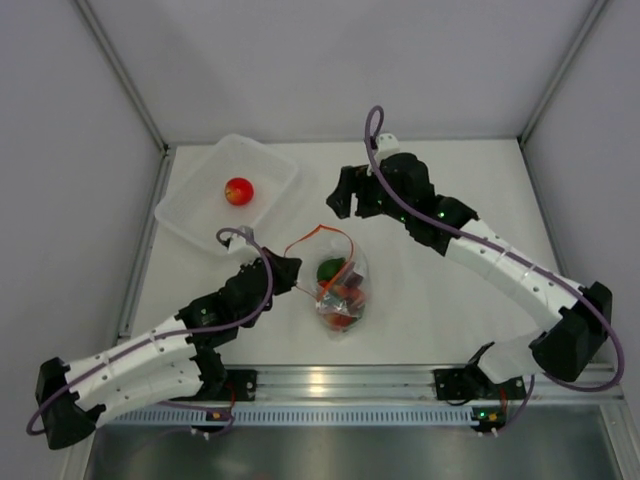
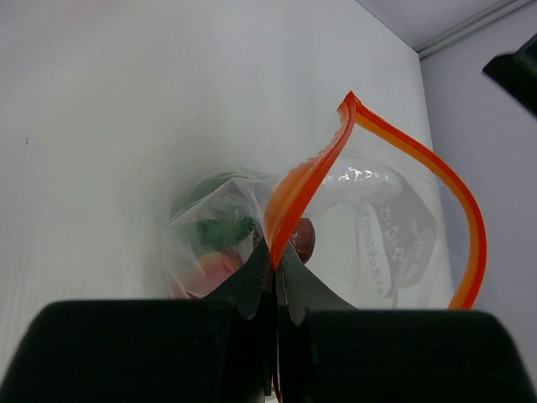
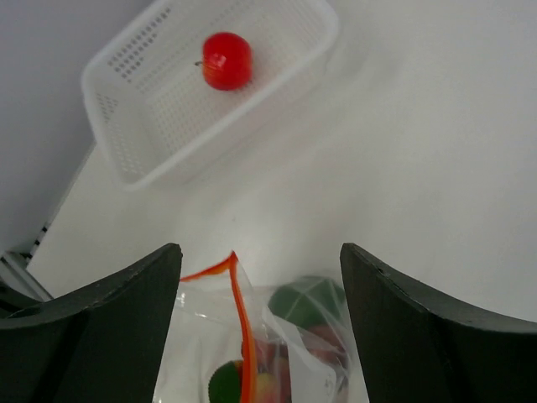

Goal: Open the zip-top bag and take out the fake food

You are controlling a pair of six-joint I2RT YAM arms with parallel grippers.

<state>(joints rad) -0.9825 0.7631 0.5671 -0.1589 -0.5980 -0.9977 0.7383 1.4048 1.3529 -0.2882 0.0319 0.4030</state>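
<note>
Nearest to me, the left gripper (image 2: 275,277) has its fingers pressed together on the orange zip strip (image 2: 302,180) of the zip-top bag (image 1: 342,290) and pinches one lip at the bag's left side. The bag lies on the table (image 1: 450,300) about in the middle, between the two arms. Its long axis runs from me away: the closed bottom is near, and the mouth, which stands open as an orange loop, is at the far end. Most of the fake food (image 1: 340,312) is inside, a green ball (image 1: 328,268) near the mouth and red pieces deeper. Just beyond the mouth hangs the right gripper (image 1: 345,195), fingers spread wide with nothing between them. In its wrist view the open mouth lies below, between the two fingers. So I judge the right arm is the one to reach in, moving toward me along the bag's axis. Farther left, a red tomato (image 1: 239,190) sits in the white tub (image 1: 190,215).
</note>
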